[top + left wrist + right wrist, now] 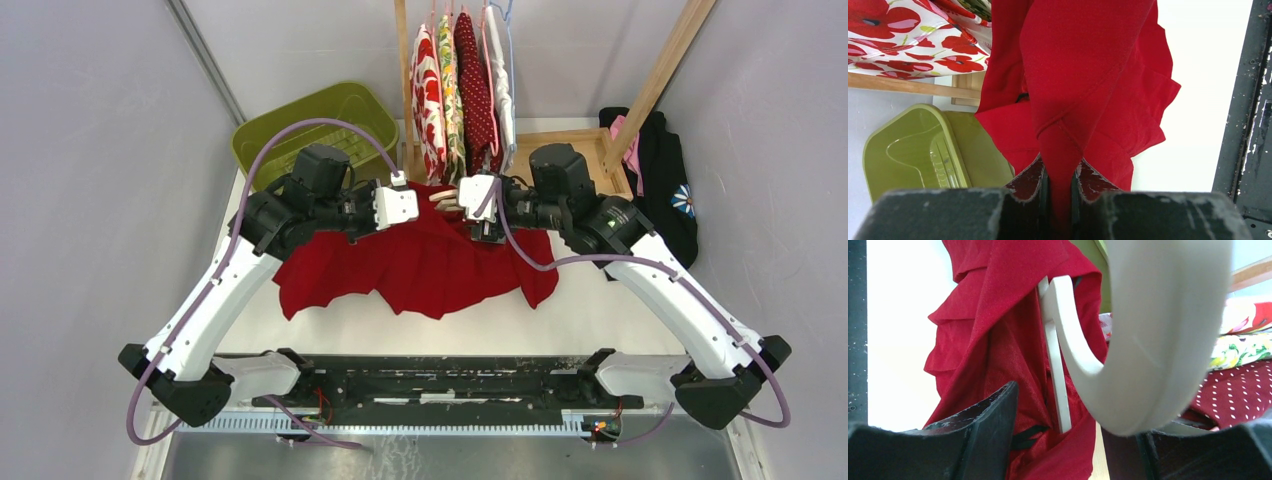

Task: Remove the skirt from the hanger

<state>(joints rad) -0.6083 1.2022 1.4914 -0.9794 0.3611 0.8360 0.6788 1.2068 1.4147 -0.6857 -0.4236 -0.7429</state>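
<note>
The skirt (pixel 1083 75) is pinched by closed left end effector (pixel 1059 172); hanger hook (pixel 1148 340), just rightward, is straddled unclamped by spread right end effector (pixel 1080 425).

This looks like a robotics laboratory cell, set up as a small laundry corner. Plain grey wall panels (pixel 90 200) enclose a white table (pixel 620 310). A black metal rail (pixel 440 382) carries a white left robot arm (pixel 215 290) and a white right robot arm (pixel 670 290). A light wooden clothes rack (pixel 660 75) with hanging patterned garments (pixel 448 90) stands beside an olive-green plastic basket (pixel 330 115).
</note>
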